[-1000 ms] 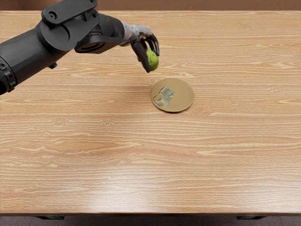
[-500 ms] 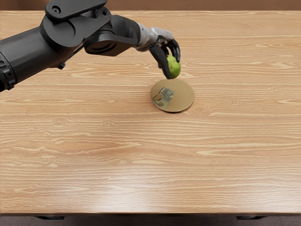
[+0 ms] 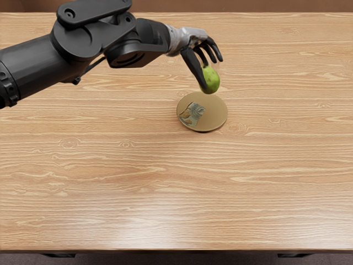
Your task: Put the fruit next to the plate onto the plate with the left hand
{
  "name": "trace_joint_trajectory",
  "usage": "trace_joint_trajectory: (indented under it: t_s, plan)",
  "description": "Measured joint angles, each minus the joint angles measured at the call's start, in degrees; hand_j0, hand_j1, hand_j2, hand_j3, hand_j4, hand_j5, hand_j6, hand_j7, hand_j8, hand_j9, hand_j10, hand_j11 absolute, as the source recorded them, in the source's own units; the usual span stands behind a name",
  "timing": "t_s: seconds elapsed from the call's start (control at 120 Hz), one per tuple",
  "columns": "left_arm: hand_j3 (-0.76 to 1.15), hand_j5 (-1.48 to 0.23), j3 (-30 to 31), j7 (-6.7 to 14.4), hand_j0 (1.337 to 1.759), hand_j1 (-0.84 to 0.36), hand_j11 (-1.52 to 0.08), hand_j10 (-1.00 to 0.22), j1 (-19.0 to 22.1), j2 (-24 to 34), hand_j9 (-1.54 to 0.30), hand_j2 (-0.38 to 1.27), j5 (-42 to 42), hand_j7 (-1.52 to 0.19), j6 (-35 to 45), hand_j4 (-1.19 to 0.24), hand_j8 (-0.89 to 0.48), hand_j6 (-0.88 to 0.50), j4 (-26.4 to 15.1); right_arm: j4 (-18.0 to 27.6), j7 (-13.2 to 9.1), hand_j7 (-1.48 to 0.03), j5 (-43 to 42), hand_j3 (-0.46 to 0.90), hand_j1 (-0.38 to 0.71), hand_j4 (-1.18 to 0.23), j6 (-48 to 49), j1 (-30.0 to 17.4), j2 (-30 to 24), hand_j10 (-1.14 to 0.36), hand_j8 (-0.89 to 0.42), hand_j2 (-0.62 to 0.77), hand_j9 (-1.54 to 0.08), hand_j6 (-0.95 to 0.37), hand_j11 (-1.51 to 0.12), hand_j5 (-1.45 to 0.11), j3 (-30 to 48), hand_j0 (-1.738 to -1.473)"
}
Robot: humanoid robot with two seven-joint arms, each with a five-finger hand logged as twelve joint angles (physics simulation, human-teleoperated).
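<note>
One green fruit (image 3: 210,79) is in the air over the far edge of the single round plate (image 3: 214,117) on the table (image 3: 176,187). The left hand (image 3: 198,48) spreads its fingers, only one digit touching the fruit.

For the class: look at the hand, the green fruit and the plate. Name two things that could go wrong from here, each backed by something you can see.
1. The left hand's fingers look spread, and the green fruit hangs over the plate's far rim, not its middle. It may strike the rim and roll onto the table.
2. The plate looks flat and the fruit rounded, so it may roll off even after landing.
</note>
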Motion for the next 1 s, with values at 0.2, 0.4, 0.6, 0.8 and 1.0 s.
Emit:
trace_joint_trajectory:
  t_s: [0.2, 0.4, 0.6, 0.8, 1.0]
  plan:
    - [0.00, -0.41, -0.01, 0.00, 1.657, 0.02, -0.40, -0.31, 0.00, 0.00, -0.40, 0.12, -0.15, -0.41, 2.14, -0.30, -0.24, -0.24, -0.37, 0.00, 0.03, -0.04, -0.02, 0.00, -0.31, -0.03, 0.00, 0.00, 0.00, -0.03, -0.03, -0.01, -0.04, -0.03, -0.04, -0.04, 0.00, -1.658]
    - [0.00, -0.27, -0.02, 0.01, 1.658, 0.12, -0.27, -0.21, 0.14, 0.00, -0.27, 0.07, -1.76, -0.27, 1.95, -0.20, -0.18, -0.18, -2.12, 0.00, 0.10, -0.04, 0.00, 0.00, -0.31, -0.03, 0.00, 0.00, 0.00, -0.03, -0.03, -0.01, -0.04, -0.03, -0.04, -0.04, 0.00, -1.658]
    - [0.00, -0.20, -0.12, 0.29, 1.658, 0.17, -0.20, -0.16, 1.31, 0.00, -0.20, 0.04, -8.08, -0.20, 1.47, -0.15, -0.15, -0.15, -11.31, 0.00, 0.15, -0.04, -0.01, 0.00, -0.31, -0.03, 0.00, 0.00, 0.00, -0.03, -0.03, -0.01, -0.04, -0.03, -0.04, -0.04, 0.00, -1.658]
    - [0.00, -0.21, -0.74, 0.35, 1.658, 0.16, -0.21, -0.16, 1.62, 13.18, -0.21, 0.04, -21.06, -0.21, 1.39, -0.16, -0.16, -0.16, -27.95, 0.00, 0.12, -0.04, -0.01, 0.00, -0.31, -0.03, 0.00, 0.00, 0.00, -0.03, -0.03, -0.01, -0.04, -0.03, -0.04, -0.04, -0.01, -1.658]
    - [0.00, -0.20, -4.83, 0.36, 1.658, 0.17, -0.20, -0.15, 9.14, 25.97, -0.20, 0.03, -27.49, -0.20, -0.22, -0.15, -0.15, -0.15, -41.18, 0.20, 0.07, -0.04, 0.00, 0.00, -0.31, -0.03, 0.00, 0.00, 0.00, -0.03, -0.03, -0.01, -0.04, -0.03, -0.04, -0.04, 0.00, -1.658]
